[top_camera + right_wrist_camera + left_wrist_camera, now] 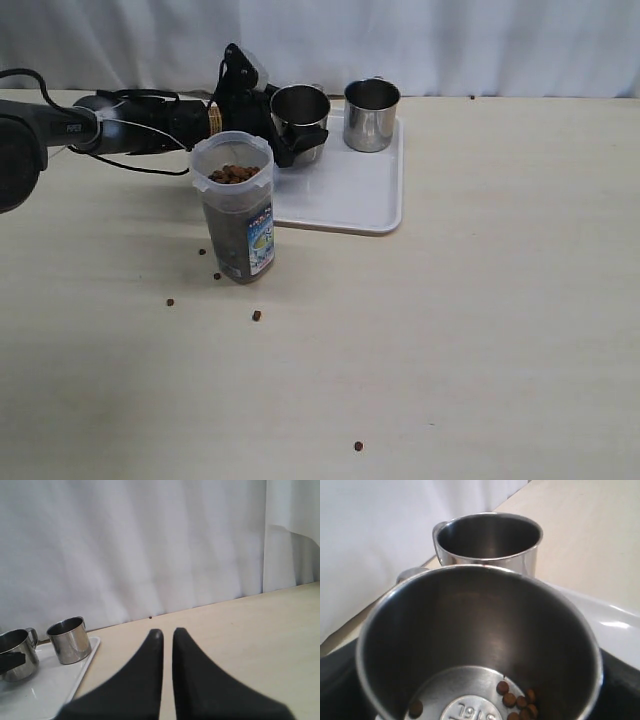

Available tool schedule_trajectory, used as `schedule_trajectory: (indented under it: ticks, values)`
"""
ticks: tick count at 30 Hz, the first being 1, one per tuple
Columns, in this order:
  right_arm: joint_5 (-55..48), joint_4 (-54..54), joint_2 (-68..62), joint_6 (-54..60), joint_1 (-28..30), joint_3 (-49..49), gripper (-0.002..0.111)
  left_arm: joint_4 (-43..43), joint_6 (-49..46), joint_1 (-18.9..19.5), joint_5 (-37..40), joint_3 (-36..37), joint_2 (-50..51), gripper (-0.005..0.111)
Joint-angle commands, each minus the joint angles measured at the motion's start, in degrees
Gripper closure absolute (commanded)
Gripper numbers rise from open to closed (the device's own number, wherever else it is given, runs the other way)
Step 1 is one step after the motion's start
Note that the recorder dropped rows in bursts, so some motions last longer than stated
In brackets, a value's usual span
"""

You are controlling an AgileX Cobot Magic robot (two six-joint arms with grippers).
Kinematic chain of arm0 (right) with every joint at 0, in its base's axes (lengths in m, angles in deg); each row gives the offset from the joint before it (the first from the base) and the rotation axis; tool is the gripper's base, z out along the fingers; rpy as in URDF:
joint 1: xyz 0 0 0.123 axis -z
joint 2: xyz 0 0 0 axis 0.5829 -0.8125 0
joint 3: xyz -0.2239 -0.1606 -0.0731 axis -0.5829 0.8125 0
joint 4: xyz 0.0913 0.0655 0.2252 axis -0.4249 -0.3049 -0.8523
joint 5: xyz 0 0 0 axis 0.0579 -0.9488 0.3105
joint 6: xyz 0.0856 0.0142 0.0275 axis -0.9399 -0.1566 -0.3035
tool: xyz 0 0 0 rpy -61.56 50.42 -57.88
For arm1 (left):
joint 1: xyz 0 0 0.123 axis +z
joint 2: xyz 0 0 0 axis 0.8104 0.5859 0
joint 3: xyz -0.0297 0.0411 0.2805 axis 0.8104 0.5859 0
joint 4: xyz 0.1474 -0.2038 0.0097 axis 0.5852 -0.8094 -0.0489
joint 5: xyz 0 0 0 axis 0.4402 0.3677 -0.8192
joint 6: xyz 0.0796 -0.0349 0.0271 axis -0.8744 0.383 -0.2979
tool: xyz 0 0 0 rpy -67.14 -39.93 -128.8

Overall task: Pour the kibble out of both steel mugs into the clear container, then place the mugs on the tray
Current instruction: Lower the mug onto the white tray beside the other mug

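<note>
**Left hand clamped on a steel mug at the tray's corner**

The left hand (pixel 288 135) is clamped on a shiny stainless-steel cylindrical mug (pixel 302 110), slightly tilted at a corner of the flat white rectangular plastic tray (pixel 345 195). A few dark-brown round kibble pellets (pixel 520 702) lie in its base. Just beyond this hand, a second identical steel mug (pixel 372 115) stands upright on the tray. Beside the hand, off the tray, the tall translucent plastic container (pixel 237 220) stands on the bench (pixel 480 330), filled with kibble, with stray pellets (pixel 256 315) near it. The right hand (pixel 167 632) has its fingers together, well apart from the tray.
</note>
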Motion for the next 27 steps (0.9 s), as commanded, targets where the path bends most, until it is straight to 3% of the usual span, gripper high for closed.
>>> schedule_trajectory:
  ticks: [1, 8, 10, 15, 17, 20, 27]
  values:
    - [-0.16, -0.14, -0.22, 0.17, 0.41, 0.22, 0.103, -1.69, 0.09, -1.02, -0.44, -0.44, -0.07, 0.107]
    - [-0.16, -0.14, -0.22, 0.17, 0.41, 0.22, 0.103, -1.69, -1.72, -2.97, 1.89, -0.44, -0.07, 0.106]
    - [-0.16, -0.14, -0.22, 0.17, 0.41, 0.22, 0.103, -1.69, -1.72, -2.97, 2.59, -0.44, -0.07, 0.097]
    - [-0.16, -0.14, -0.22, 0.17, 0.41, 0.22, 0.103, -1.69, 0.23, -3.11, 2.59, -0.44, -0.07, 0.054]
    - [-0.16, -0.14, -0.22, 0.17, 0.41, 0.22, 0.103, -1.69, 0.35, -3.11, 2.59, -0.44, -0.07, 0.045]
    - [-0.16, -0.14, -0.22, 0.17, 0.41, 0.22, 0.103, -1.69, 1.55, -3.11, 2.83, -0.44, -0.07, 0.039]
    - [-0.16, -0.14, -0.22, 0.17, 0.41, 0.22, 0.103, -1.69, 1.79, -3.11, 2.55, -0.44, -0.07, 0.039]
